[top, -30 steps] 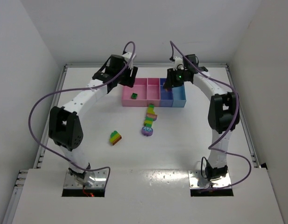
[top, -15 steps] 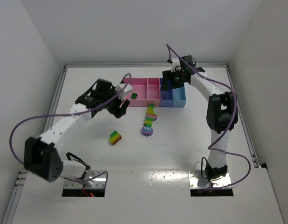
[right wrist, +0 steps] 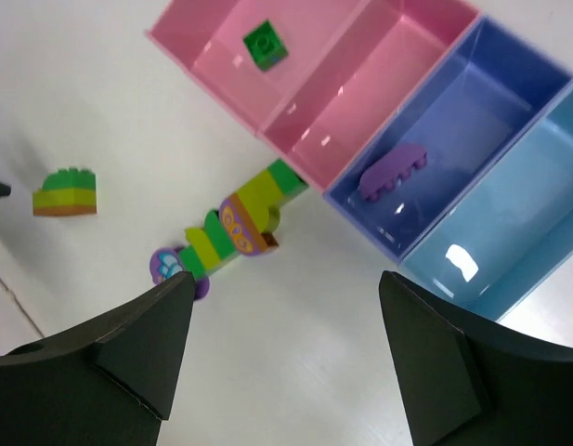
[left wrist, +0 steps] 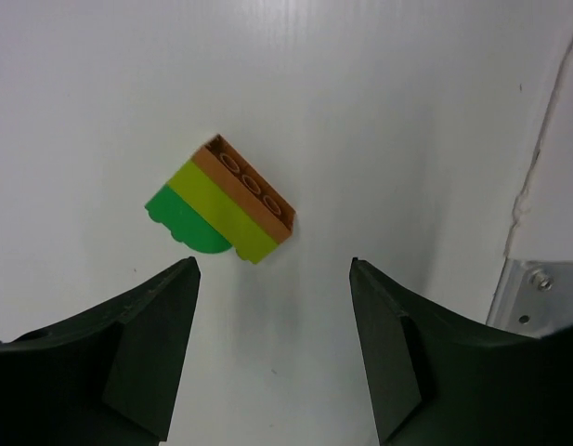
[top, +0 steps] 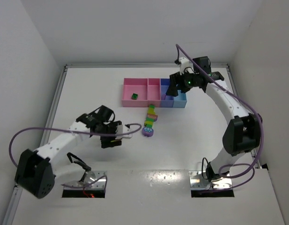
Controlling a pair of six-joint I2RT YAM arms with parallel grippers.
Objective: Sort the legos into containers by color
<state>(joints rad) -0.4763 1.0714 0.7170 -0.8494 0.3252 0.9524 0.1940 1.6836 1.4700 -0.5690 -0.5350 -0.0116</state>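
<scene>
Pink plastic made up most of the tray point(top: 135, 104), which sat at the far middle of the bench point(top: 83, 93). Toward its right end came a purple-blue compartment point(right wrist: 472, 102), then a light blue compartment point(right wrist: 518, 204) outermost. A single green brick point(right wrist: 265, 45) lay studs up in the large pink compartment at the left end. A purple piece point(right wrist: 393, 172) with a scalloped edge lay on the floor of the purple-blue compartment, toward its near end.

The right hand point(top: 176, 88) hung above the blue end of the tray, its fingers spread wide with nothing between them. The left hand point(top: 112, 137) was low over the near-left part of the bench, also spread wide and holding nothing. A three-layer stack point(left wrist: 221, 209) of green, yellow and orange lay just ahead of its fingertips, touching neither.

The strip of joined bricks point(top: 150, 117) ran from near the tray's near wall back toward the arms. Its far green end was close to that wall but apart from it. The round purple piece point(top: 147, 131) sat against the strip's near end. In the right wrist view the stack lay well apart from the strip, with bare white bench on every side of it. In the left wrist view the bench edge and a metal rail point(left wrist: 537, 288) showed at the right, beside the right finger. White walls closed in the bench at left, right and back.
</scene>
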